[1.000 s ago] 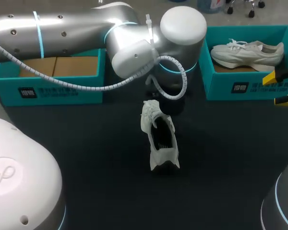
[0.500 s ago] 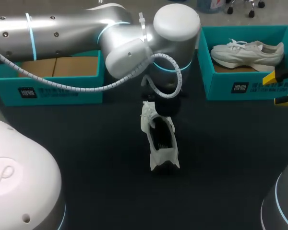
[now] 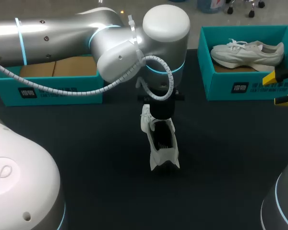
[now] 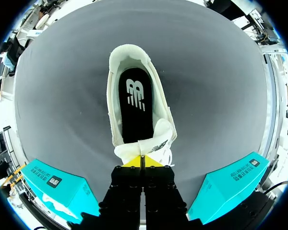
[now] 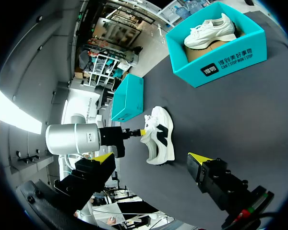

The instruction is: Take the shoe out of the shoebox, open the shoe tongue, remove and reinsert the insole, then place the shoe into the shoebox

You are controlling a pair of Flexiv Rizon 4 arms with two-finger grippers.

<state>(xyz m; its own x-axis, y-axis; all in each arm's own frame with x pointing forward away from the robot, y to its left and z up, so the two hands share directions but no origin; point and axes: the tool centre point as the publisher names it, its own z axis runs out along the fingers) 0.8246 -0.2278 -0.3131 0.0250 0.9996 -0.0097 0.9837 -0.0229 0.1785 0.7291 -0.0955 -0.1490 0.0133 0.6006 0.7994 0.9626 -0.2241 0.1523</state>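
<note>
Sliding leftward, the left gripper (image 4: pixel 143 162) is lowering onto the shoe (image 3: pixel 154 159), clenching the tongue (image 4: pixel 151 145). The right gripper (image 5: pixel 151 157) is hanging released beside the shoebox (image 3: pixel 240 89).

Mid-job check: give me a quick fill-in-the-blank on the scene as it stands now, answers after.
1. The white sneaker stands on the black table with its black insole ___ it.
2. The left gripper pinches that sneaker's ___.
3. The right gripper is ___ and holds nothing.
4. A second white sneaker lies in the teal shoebox on the robot's ___ side.

Answers: inside; tongue; open; right
</note>
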